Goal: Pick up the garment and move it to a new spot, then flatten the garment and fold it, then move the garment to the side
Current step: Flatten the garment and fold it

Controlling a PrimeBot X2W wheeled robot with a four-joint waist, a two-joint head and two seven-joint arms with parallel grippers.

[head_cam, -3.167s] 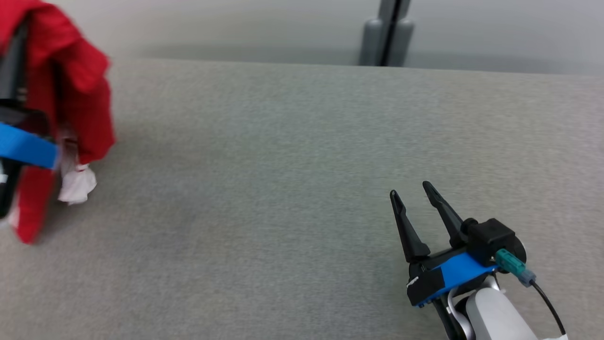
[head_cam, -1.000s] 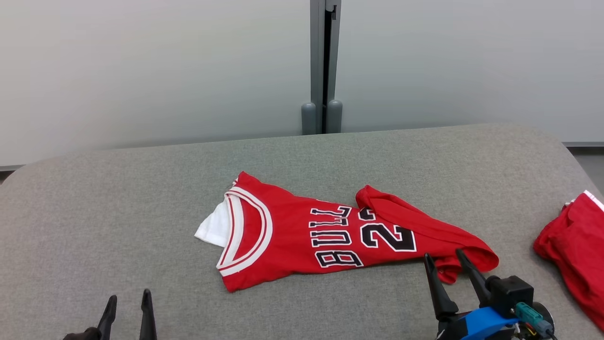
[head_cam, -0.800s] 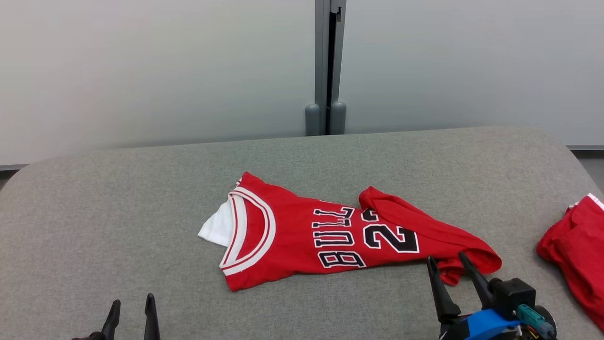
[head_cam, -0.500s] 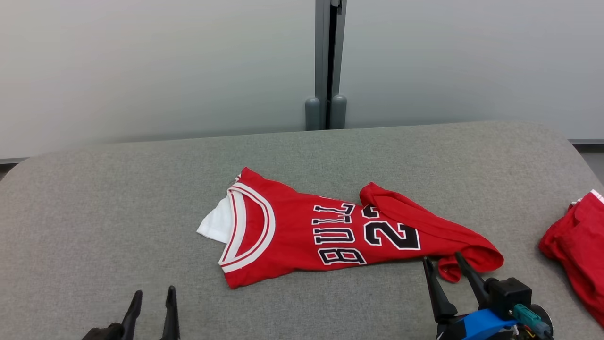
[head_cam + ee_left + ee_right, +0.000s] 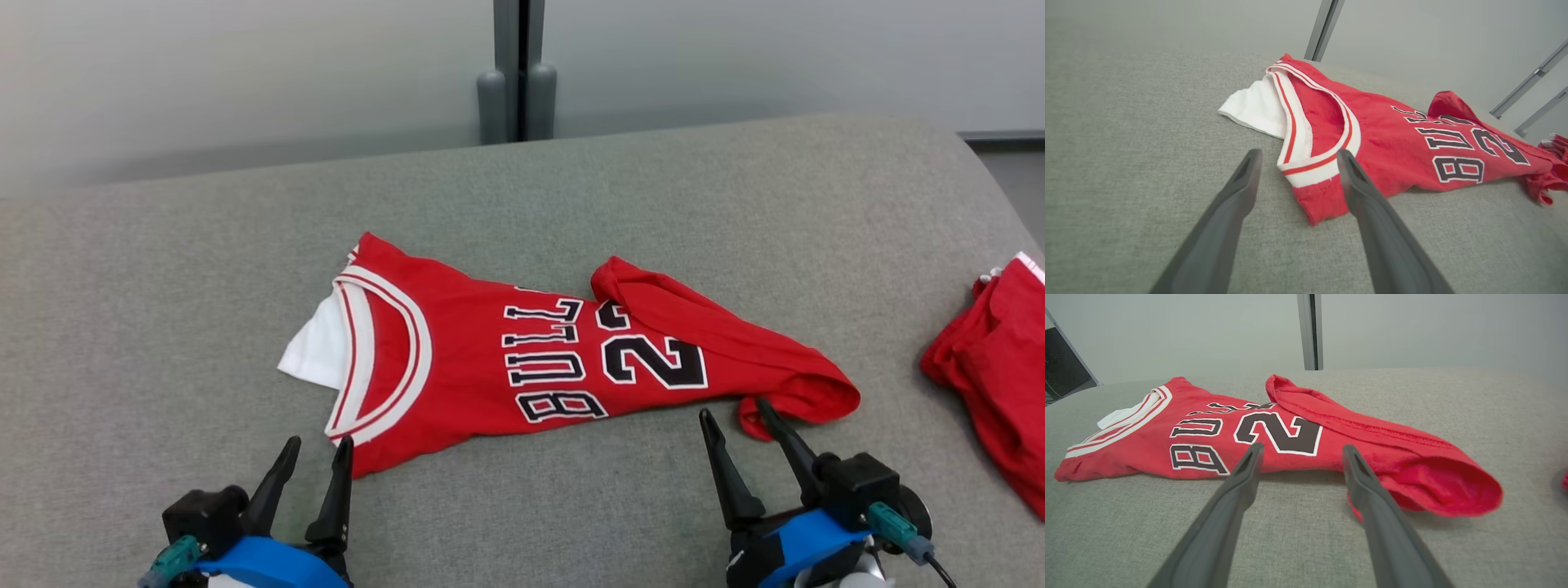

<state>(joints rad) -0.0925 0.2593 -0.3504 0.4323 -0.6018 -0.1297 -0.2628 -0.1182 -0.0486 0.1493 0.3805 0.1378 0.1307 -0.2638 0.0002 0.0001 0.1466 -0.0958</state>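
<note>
Head view — grey table (image 5: 735, 204), pale wall (image 5: 245, 65)

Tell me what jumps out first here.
A red jersey lies crumpled in the middle of the grey table, hem bunched at right. The left gripper and right gripper, both open, point at its near edge. Another red garment sits at far right.
</note>
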